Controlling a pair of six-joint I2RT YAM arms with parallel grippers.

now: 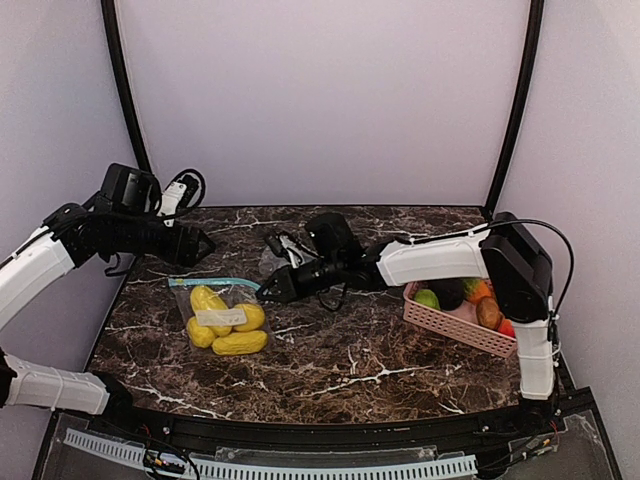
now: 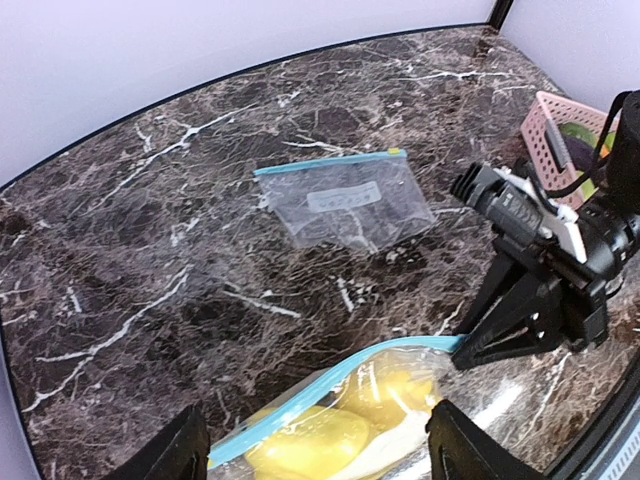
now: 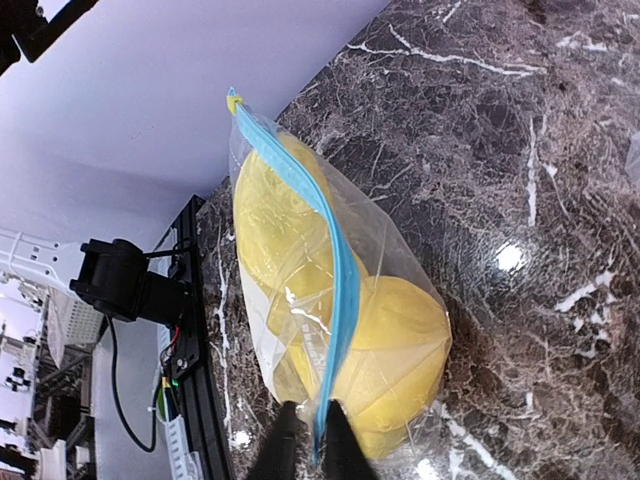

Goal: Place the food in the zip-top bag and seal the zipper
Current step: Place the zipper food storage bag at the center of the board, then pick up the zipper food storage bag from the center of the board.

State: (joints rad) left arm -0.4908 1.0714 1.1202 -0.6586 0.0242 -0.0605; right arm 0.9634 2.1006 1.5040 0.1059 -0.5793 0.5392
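Observation:
A clear zip-top bag (image 1: pixel 222 318) with a blue zipper strip (image 1: pixel 214 283) lies on the marble table and holds several yellow toy foods (image 1: pixel 240 343). My right gripper (image 1: pixel 266 292) is shut on the right end of the zipper strip; in the right wrist view the gripper (image 3: pixel 312 452) pinches the strip (image 3: pixel 340 300) between its fingertips. My left gripper (image 1: pixel 203 245) is open and hovers above the bag's far left. In its wrist view the bag (image 2: pixel 340 430) lies below the gap between its fingers (image 2: pixel 178 455).
A pink slatted basket (image 1: pixel 452 322) at the right holds green (image 1: pixel 427 298), purple (image 1: pixel 449 292), orange (image 1: pixel 476 289) and brown (image 1: pixel 489 312) toy foods. A second, empty zip-top bag (image 2: pixel 345 200) lies flat further back. The right arm (image 1: pixel 430 260) spans the table's middle.

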